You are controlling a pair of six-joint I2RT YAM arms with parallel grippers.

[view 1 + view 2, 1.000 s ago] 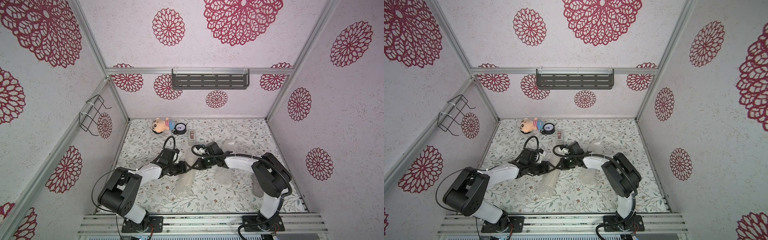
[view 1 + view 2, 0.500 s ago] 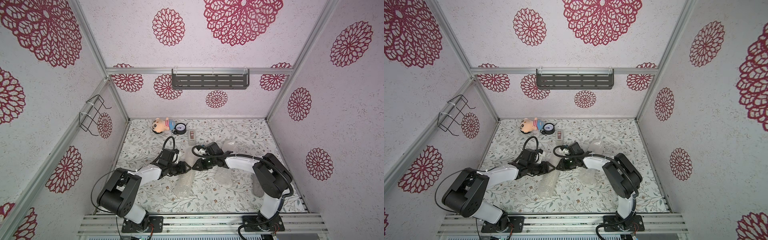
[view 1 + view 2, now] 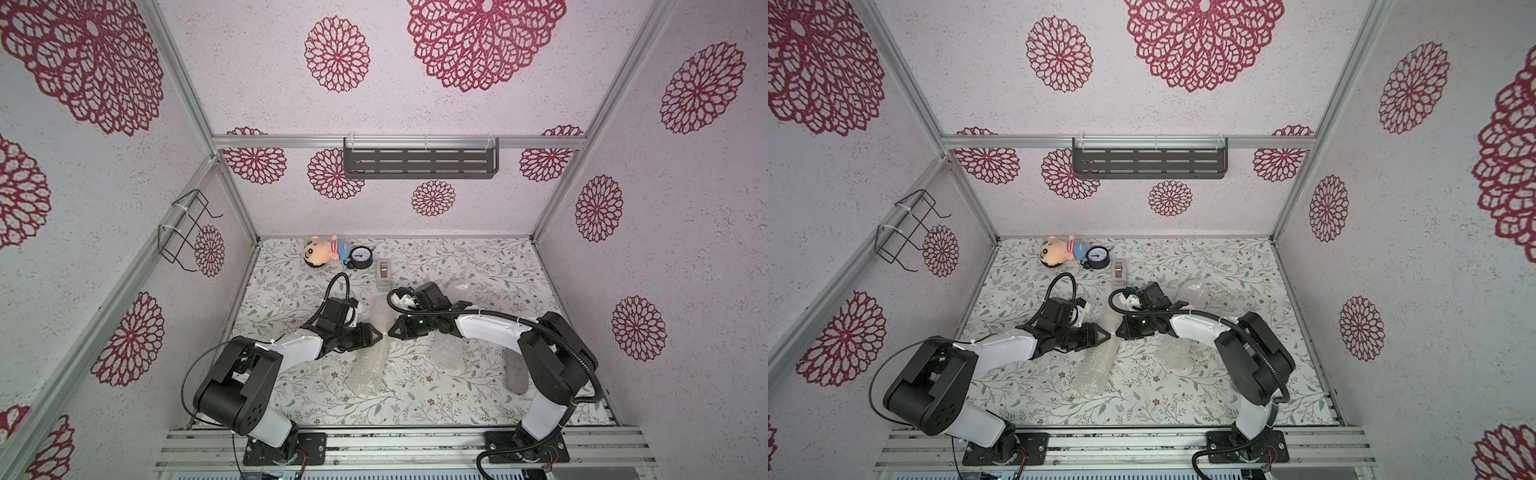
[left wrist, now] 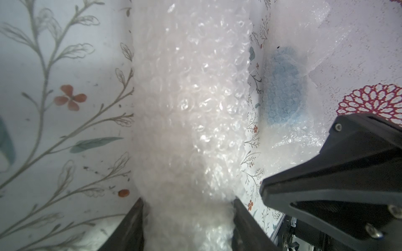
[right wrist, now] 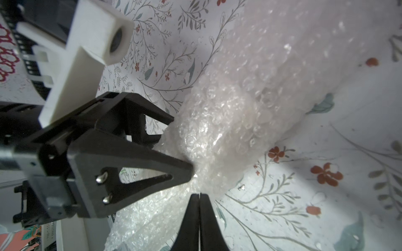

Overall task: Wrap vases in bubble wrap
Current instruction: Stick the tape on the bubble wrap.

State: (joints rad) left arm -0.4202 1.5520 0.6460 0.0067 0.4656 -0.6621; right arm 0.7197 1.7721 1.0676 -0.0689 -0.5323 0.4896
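The left pincer (image 5: 182, 145) is clamped half-wide around the bubble-wrap roll (image 3: 368, 368), which lies mid-counter (image 3: 478, 266). The right pincer (image 5: 199, 195) is pressed fully together, its tips against the roll's side.

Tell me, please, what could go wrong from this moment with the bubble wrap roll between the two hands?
1. The left hand squeezes the bubble wrap roll in one place only. I see no tape, so loose layers may unroll.
2. The right hand is shut at the roll's edge. Whether it pinches film is unclear, so a pull may slip or tear.
3. Both hands' tips nearly meet, so they could collide.
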